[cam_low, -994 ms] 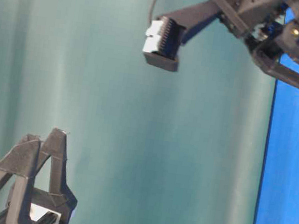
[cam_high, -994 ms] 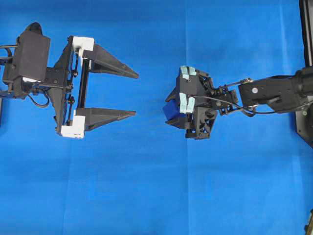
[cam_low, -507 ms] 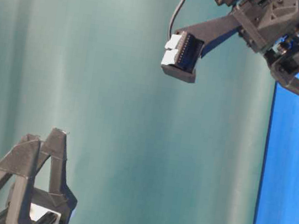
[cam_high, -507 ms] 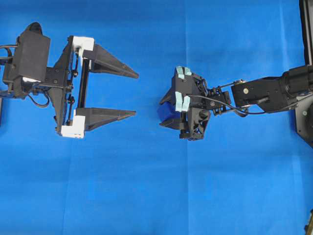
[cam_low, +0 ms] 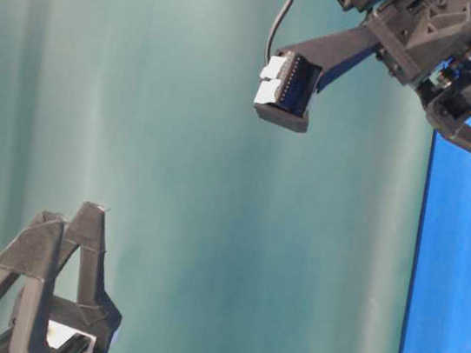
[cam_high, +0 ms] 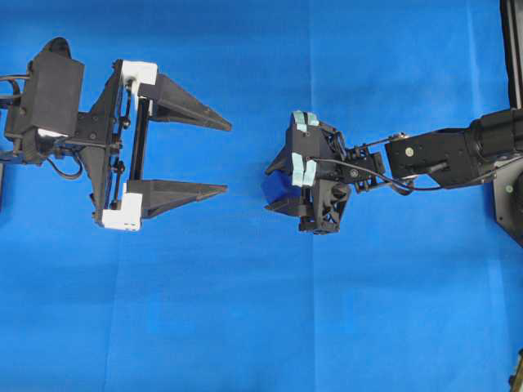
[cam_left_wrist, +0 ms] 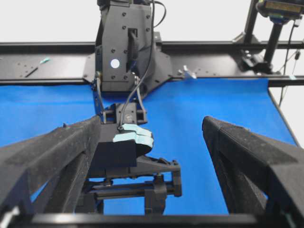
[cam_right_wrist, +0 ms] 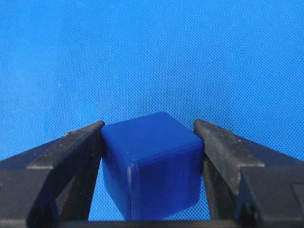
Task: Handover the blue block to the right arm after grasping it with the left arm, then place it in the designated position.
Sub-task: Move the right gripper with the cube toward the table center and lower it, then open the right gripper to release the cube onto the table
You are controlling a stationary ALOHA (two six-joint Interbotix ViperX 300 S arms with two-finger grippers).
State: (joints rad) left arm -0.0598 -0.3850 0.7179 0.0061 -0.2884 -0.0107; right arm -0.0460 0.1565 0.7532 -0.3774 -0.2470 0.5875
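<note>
Two pincers on my board, one item in hand.

Item 1: the blue block (cam_right_wrist: 151, 164). I see it clamped between the two dark fingers (cam_right_wrist: 71, 161) of the right pincer (cam_high: 276, 188), sitting askew, with blue cloth (cam_high: 261, 327) beneath it. From overhead it sits right of centre, at the left-pointing end of the right arm (cam_high: 441, 155).

Item 2: the left pincer (cam_high: 228, 158). Jaws spread wide and holding nothing, tips aimed right toward the block, well apart from it. The left arm (cam_high: 49, 98) lies at the left edge.

Step in hand, as I judge it: the handover looks done, since the block is in the right pincer and the left one is free. What remains is the release.

Next move calls for: opening the right fingers to release the block at the designated position. I see no mark on the cloth that shows that position, so I cannot tell where it lies.

Other things: pale tape strips (cam_high: 304, 170) on the right pincer's housing; a dark frame rail (cam_left_wrist: 47, 47) along the far side in the left wrist view.

In the way: only the open left pincer, directly opposite; moving left risks a brush with its tips.
</note>
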